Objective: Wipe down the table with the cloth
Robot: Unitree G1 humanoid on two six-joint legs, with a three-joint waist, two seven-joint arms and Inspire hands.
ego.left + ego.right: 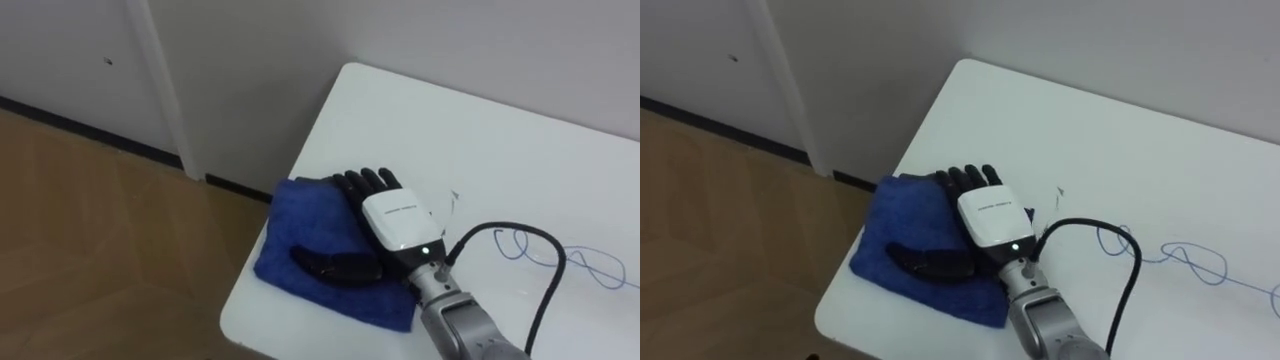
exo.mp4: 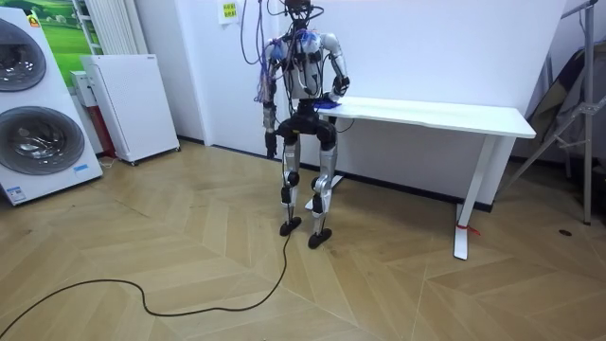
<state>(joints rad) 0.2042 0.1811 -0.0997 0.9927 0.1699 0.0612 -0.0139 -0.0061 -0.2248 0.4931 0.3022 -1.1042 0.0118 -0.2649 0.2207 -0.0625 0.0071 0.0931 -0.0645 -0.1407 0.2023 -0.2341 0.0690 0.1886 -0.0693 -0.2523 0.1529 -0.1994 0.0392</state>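
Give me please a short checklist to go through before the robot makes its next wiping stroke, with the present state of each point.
1. Right hand on the blue cloth: ok, it lies flat on it with fingers straight.
2. Cloth fully on the table: cannot tell, its outer border sits right at the corner's edge.
3. Blue pen marks wiped away: not ok, they lie to the right of the cloth, apart from it.
4. Way from cloth to marks free: not ok, the robot's wrist and its black cable are between.
5. Left hand away from the table: ok, it hangs at the robot's side.
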